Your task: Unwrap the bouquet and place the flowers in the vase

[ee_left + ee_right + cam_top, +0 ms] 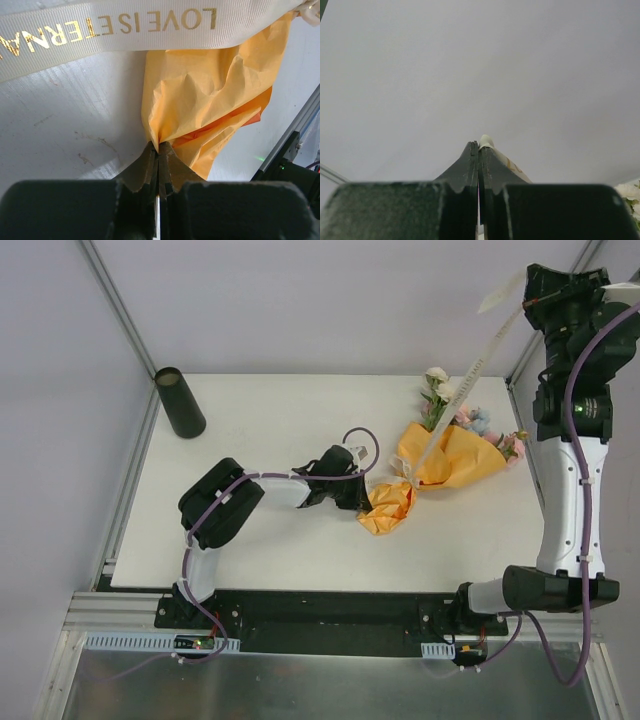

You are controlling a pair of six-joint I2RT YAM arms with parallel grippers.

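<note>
Orange crinkled paper (210, 100) pinched in the left gripper (158, 148), fingertips closed tight on a gathered fold at the tail end of the bouquet (450, 455). The bouquet lies on the table (270, 420), stretching away to that gripper's right. Stems hidden inside the wrap. Only the flowers (440, 390) show, cream, pink and pale blue, poking out at the far end.

Right gripper (479, 146) raised high, clamped on the end of the cream ribbon (470, 365). Ribbon runs taut from it down to the bouquet's waist. Gold lettering reads LOVE IS ETERNA, the rest cut off.

Vase (180, 402) upright, well off to the left gripper's left at the far table corner. Its mouth is dark; contents cannot be made out.
</note>
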